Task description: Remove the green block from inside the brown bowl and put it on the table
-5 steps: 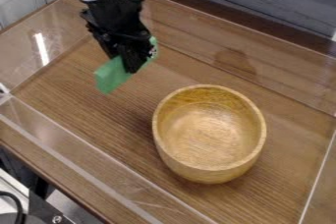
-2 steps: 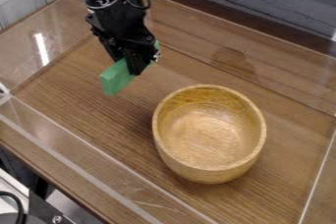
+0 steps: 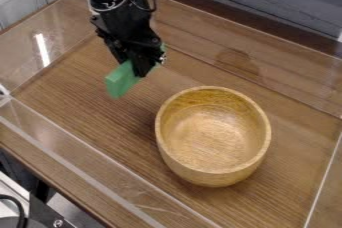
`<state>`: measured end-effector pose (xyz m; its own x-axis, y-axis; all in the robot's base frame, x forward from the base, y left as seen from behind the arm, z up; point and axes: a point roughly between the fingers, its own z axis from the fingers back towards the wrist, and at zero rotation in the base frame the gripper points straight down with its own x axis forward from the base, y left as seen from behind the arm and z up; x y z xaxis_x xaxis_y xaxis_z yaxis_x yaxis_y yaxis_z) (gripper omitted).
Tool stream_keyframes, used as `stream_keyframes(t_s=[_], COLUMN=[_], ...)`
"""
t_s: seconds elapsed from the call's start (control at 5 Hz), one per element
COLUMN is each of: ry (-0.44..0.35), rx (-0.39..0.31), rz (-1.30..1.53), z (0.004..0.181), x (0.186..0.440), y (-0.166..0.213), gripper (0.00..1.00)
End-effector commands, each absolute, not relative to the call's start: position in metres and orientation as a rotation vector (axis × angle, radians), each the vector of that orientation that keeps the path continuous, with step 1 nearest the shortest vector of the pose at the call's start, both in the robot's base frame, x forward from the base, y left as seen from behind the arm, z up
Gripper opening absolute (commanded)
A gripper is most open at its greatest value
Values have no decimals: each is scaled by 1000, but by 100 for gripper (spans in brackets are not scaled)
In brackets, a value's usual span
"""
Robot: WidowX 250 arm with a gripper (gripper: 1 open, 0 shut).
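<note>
Since the earlier frame the gripper and its load have slid slightly right and down in the picture, toward the brown bowl; nothing else changed place.

Gripper: black, jaws pinched tight on the middle of the green block, pointing steeply down. Fingers dark and partly merged with the black wrist above, so the exact finger edges are hard to separate. Block is held between the fingertips, clear of the bowl, over the table to the upper left of the bowl rim. Whether its lower end touches the tabletop I cannot tell; it looks just above it.

Block: small, flat, rectangular, solid matte green, no markings visible. Long axis runs diagonally in the picture, top end at upper right behind the fingers, bottom end toward lower left.

Bowl: round, light-brown wood, visible grain inside, thick rim, deep rounded sides, upright, inside bare. Sits right of centre, apart from block and gripper.

Table: brown wood-grain top with darker streaks, some glare at upper left. Clear acrylic walls edge it, reflective at left and front.
</note>
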<state>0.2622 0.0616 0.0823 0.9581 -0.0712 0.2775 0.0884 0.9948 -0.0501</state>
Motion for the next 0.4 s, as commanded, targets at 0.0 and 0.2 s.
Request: stream_keyframes(t_s=[0.0, 0.2], ry=[-304, -301], rx=[-50, -49], rz=[-94, -94], z=[88, 86], x=[267, 268], y=[59, 60], gripper=[0, 0])
